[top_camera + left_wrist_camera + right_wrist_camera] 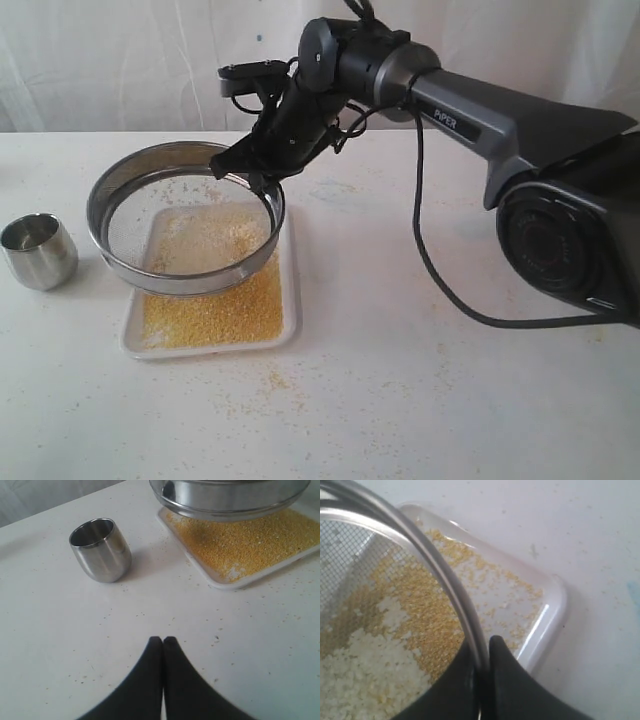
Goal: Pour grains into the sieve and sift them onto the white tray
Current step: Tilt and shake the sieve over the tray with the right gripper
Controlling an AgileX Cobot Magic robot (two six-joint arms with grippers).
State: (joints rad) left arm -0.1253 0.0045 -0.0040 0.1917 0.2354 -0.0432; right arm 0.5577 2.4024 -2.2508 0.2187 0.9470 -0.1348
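Right hand [262, 182] pinching rim of sieve [190, 285], held tilted over tray [212, 352]. Sieve: shiny steel rim, fine mesh. Grains [215, 315]: pale coarse ones inside mesh, golden fine ones spread on tray. Left hand [163, 645] closed, empty, near cup [100, 550] on surface [400, 380].

A wide round sieve [185, 215] of polished, mirror-bright steel with fine see-through wire mesh is seen at centre left of the exterior view. A small rounded steel cup [38, 250] with a softer satin sheen is seen at far left. The flat white rectangular tray [292, 300] looks like smooth, glossy plastic, and the yellow-beige grains [215, 312] on it are matt and gritty. The white table [420, 400] is matt. Smooth matt black fingers [520, 690] are shown on the right gripper [484, 655].
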